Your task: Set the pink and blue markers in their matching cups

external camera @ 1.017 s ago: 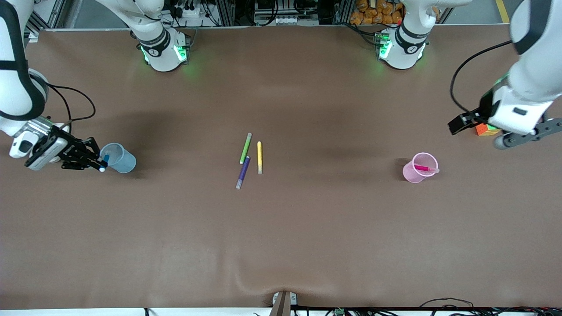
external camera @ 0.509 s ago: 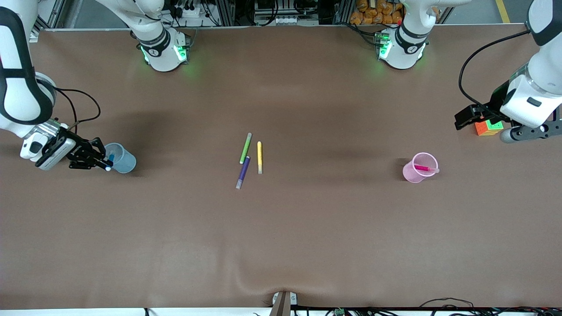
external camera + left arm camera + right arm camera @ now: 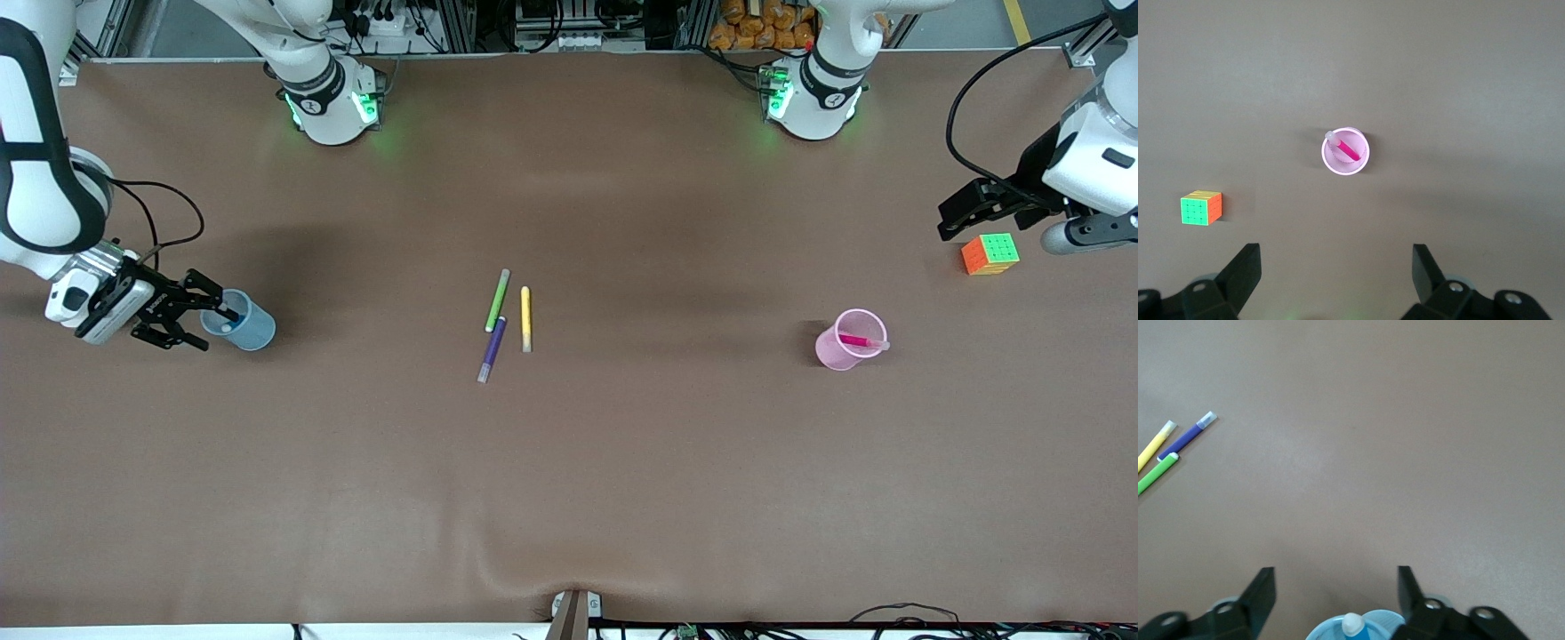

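Note:
The blue marker (image 3: 228, 324) stands in the light blue cup (image 3: 248, 327) at the right arm's end of the table; its white tip (image 3: 1353, 623) shows in the right wrist view above the cup rim (image 3: 1381, 618). My right gripper (image 3: 208, 322) is open and empty, right at that cup's rim. The pink marker (image 3: 858, 340) lies in the pale pink cup (image 3: 840, 350); both show in the left wrist view, marker (image 3: 1346, 148) in cup (image 3: 1355, 166). My left gripper (image 3: 956, 216) is open and empty, raised near the left arm's end of the table.
A green pen (image 3: 497, 300), a yellow pen (image 3: 525, 318) and a purple pen (image 3: 492, 349) lie together mid-table. A colourful puzzle cube (image 3: 989, 253) sits under the left gripper, farther from the front camera than the pink cup.
My right gripper opened and let the blue marker drop into the blue cup. My left arm rose and drew back, uncovering the cube.

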